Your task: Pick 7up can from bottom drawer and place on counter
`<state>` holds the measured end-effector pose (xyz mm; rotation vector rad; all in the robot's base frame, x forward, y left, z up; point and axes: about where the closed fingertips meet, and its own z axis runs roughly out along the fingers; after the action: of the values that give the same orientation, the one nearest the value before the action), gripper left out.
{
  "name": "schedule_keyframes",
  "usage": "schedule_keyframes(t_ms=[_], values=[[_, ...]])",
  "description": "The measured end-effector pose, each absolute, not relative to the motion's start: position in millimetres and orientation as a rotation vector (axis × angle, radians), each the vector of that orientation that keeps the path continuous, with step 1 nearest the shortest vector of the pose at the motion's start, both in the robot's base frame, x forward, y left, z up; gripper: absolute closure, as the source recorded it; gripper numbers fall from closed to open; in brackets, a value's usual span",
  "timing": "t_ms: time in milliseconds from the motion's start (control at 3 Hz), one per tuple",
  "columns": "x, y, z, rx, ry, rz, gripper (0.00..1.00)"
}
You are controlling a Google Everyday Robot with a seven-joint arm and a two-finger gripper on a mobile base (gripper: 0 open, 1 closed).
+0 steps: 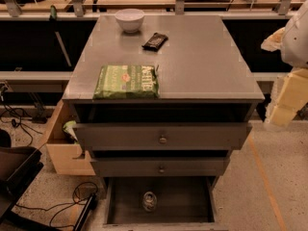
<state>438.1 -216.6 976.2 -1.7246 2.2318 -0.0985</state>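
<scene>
The 7up can [149, 201] stands upright inside the open bottom drawer [185, 201], left of its middle, with its silvery top facing up. The counter [197, 61] is the flat grey top of the cabinet above it. My gripper [285, 100] is at the right edge of the camera view, beside the counter's right front corner. It is higher than the counter top and well away from the can. It holds nothing that I can see.
On the counter lie a green chip bag [126, 82] at the front left, a dark snack bar [155, 41] and a white bowl [129, 19] at the back. Two knobbed drawers [162, 139] overhang the bottom drawer. A wooden box [62, 150] and cables [72, 196] sit on the left floor.
</scene>
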Motion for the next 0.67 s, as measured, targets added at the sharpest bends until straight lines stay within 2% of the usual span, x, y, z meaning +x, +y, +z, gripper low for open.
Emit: schedule_keyframes(t_ms=[333,667], values=[[438,-217,977,-1.722,2.229,-0.100,0.00],[437,-216,961,-1.688,2.177,-0.019,0.00]])
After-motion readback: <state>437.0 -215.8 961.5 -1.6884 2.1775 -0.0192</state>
